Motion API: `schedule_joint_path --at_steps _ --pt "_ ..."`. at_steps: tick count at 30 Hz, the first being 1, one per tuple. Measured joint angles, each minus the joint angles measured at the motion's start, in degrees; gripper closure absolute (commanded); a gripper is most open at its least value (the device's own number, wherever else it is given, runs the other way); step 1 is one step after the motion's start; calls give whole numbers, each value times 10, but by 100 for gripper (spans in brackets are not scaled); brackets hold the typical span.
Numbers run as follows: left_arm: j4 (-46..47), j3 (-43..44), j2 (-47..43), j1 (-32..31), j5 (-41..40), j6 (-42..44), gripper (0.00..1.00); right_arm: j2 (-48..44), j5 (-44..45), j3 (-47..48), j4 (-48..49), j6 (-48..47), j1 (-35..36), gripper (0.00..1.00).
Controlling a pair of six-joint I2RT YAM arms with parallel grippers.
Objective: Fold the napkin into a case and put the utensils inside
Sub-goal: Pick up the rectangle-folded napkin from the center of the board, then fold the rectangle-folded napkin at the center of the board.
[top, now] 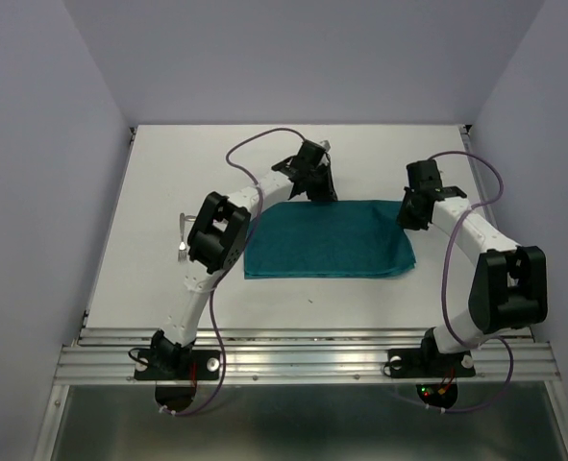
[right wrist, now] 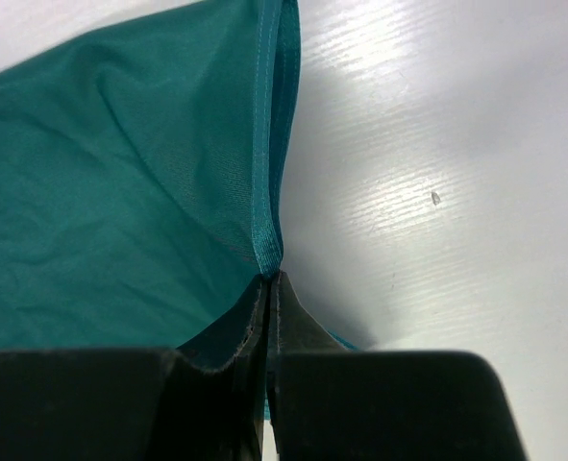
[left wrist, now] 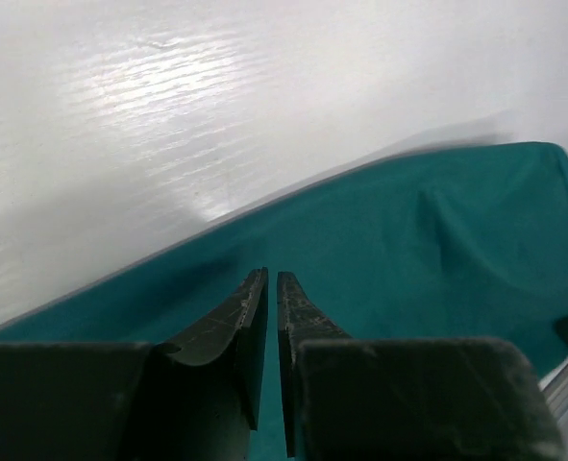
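Note:
The teal napkin lies folded into a wide rectangle in the middle of the table. My right gripper is at its far right corner. In the right wrist view it is shut on the napkin's hem and lifts it into a ridge. My left gripper is at the napkin's far edge. In the left wrist view it hovers over the flat cloth, jaws nearly together with a thin slit and no cloth seen pinched. The silver utensils lie left of the napkin, partly hidden by my left arm.
The white table is walled by pale panels on the left, right and back. A metal rail runs along the near edge by the arm bases. Purple cables loop over both arms.

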Motion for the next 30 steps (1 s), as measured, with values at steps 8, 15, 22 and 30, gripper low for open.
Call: schedule_joint_path --at_steps 8,15,22,30 --pt "9 7 43 1 4 -12 80 -6 -4 9 -4 0 2 99" --pt "9 7 44 1 -5 -13 80 -11 -8 16 -19 0 2 99" --pt "26 -2 43 1 -12 -15 80 -30 -27 81 -41 4 38 99" --pt "50 -21 37 1 -13 -20 80 -16 -36 157 -42 36 198 99"
